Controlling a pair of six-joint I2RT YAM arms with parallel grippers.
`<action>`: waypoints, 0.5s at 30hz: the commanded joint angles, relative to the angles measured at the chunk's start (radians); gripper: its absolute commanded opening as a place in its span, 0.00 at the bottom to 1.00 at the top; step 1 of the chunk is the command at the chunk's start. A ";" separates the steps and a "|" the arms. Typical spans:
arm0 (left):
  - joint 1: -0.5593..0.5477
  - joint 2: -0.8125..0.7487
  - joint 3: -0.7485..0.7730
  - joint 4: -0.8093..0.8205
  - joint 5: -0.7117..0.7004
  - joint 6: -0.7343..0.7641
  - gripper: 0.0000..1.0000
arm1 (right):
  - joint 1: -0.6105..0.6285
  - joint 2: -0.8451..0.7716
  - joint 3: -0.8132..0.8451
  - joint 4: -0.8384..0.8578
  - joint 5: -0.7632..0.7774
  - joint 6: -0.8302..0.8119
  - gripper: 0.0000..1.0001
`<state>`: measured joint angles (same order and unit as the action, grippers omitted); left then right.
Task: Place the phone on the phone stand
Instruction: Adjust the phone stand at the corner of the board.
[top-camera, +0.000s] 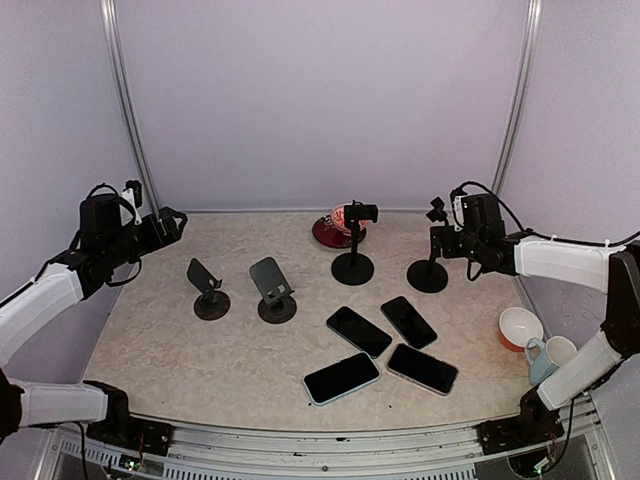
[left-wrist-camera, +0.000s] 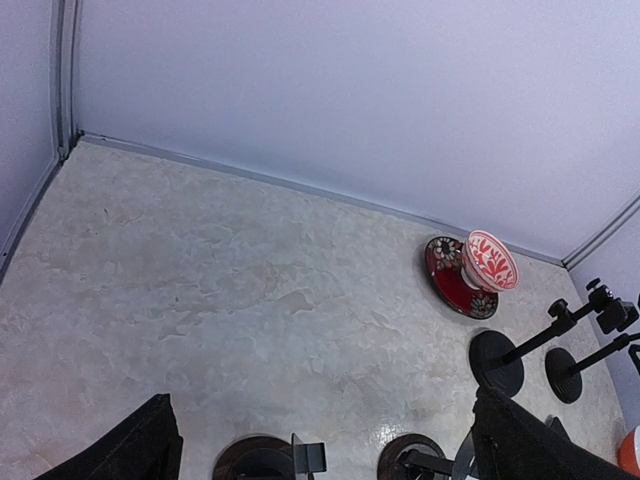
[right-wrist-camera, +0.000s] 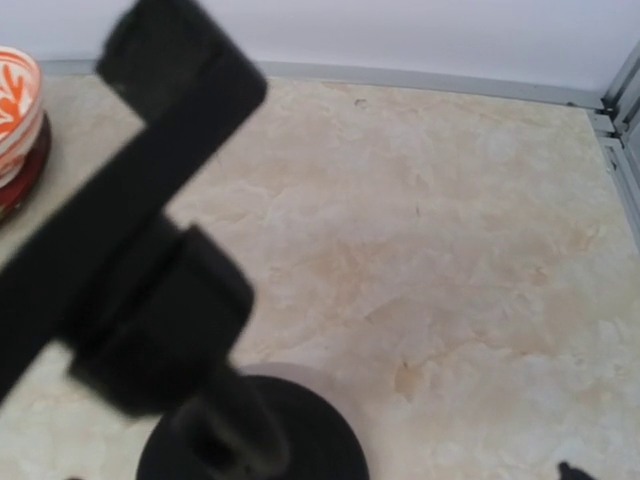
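While the left gripper hovers, the right gripper flanks a stand.

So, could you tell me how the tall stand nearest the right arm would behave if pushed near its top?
It would probably tip rather than slide: the tall stand has a thin stem over a small round base. It looks rigid, so it should hardly flex. Pushed low at the base, it may slide on the smooth table.
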<state>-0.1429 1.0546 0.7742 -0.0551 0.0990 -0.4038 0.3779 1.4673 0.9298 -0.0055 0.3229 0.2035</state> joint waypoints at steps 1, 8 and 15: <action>0.010 0.004 0.013 -0.011 0.007 -0.002 0.99 | 0.009 0.044 0.034 0.073 0.069 0.012 1.00; 0.012 0.002 0.013 -0.011 0.007 -0.003 0.99 | -0.001 0.045 0.020 0.073 0.142 0.005 1.00; 0.014 0.005 0.013 -0.009 0.013 -0.005 0.99 | -0.031 0.002 -0.027 0.070 0.129 0.005 1.00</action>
<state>-0.1371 1.0546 0.7742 -0.0605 0.1009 -0.4042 0.3664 1.5127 0.9314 0.0437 0.4332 0.2035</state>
